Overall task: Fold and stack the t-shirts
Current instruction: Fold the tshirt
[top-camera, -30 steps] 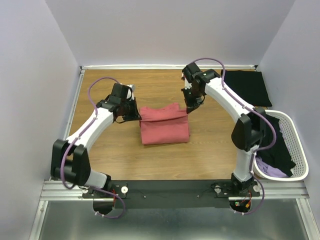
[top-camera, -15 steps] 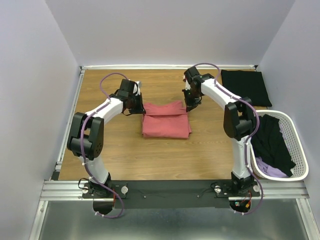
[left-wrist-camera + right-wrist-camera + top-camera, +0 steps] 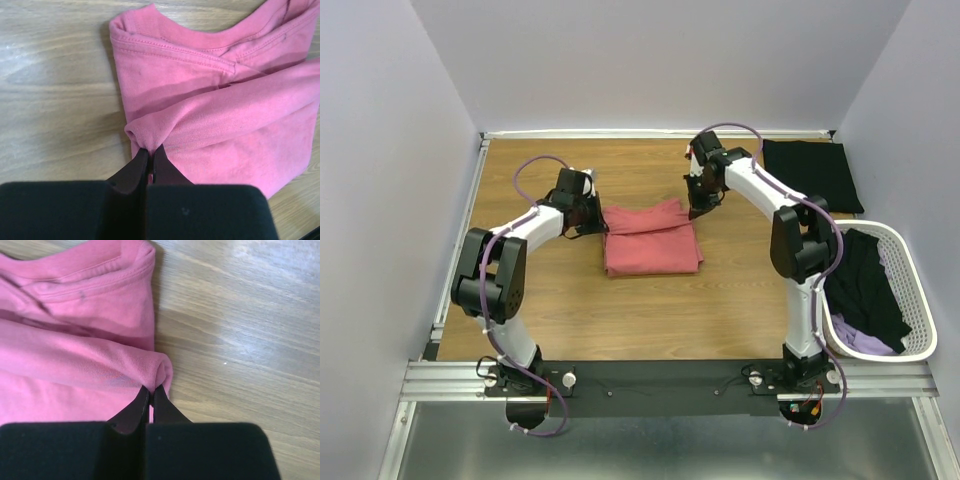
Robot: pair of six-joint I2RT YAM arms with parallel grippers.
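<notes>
Left end effector [image 3: 150, 153] and right end effector [image 3: 151, 390] pinch the limp, probably light coral-pink t-shirt [image 3: 650, 240] at its fold's ends.

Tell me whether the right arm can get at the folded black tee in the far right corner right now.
Probably not yet: the right gripper is shut on the coral-pink tee. Once it lets go, likely yes; the black tee lies uncovered close beside that arm.
</notes>
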